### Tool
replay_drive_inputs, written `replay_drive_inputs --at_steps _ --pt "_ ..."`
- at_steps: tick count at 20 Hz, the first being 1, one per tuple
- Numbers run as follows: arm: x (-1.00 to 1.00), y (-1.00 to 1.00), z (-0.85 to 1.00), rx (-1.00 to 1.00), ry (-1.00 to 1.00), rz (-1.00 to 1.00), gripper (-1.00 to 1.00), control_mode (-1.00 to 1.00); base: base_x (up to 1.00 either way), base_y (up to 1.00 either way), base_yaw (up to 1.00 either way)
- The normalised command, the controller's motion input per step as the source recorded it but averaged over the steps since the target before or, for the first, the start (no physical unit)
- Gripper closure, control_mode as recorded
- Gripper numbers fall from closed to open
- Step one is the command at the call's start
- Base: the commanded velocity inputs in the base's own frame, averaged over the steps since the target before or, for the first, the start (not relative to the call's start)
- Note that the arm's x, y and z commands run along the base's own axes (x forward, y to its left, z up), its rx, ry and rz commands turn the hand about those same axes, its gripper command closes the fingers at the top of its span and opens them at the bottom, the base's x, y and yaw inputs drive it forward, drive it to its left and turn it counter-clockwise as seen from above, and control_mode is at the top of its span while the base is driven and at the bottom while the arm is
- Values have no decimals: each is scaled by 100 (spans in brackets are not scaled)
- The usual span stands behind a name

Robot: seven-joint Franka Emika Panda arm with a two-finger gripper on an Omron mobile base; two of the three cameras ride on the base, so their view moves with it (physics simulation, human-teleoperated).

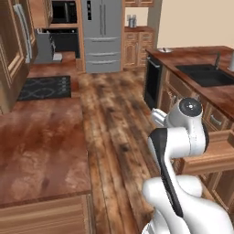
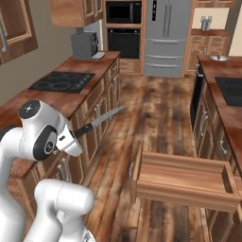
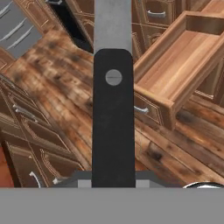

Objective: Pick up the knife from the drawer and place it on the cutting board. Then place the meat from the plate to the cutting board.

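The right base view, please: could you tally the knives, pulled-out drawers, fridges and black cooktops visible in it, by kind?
Knife, held in the claw: 1
Pulled-out drawer: 1
Fridge: 1
Black cooktop: 1
Total: 4

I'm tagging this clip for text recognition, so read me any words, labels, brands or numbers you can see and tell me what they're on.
None: there is no readable text in any view.
The knife handle shows a plain round rivet, no marking.
The open drawer, the refrigerator and the oven carry no legible label.
Nothing is too small or blurred to read either; the surfaces are simply plain.
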Motion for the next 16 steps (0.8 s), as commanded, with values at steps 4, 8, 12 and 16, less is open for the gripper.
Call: replay_drive_inputs --at_steps 4,8,12,16 --pt "0 0 0 0 0 0 100 100 84 8 -1" --pt "0 0 0 0 0 0 100 100 100 5 0" --pt "0 0 0 0 0 0 100 100 85 -32 0" --pt "0 0 0 0 0 0 100 100 49 -49 0"
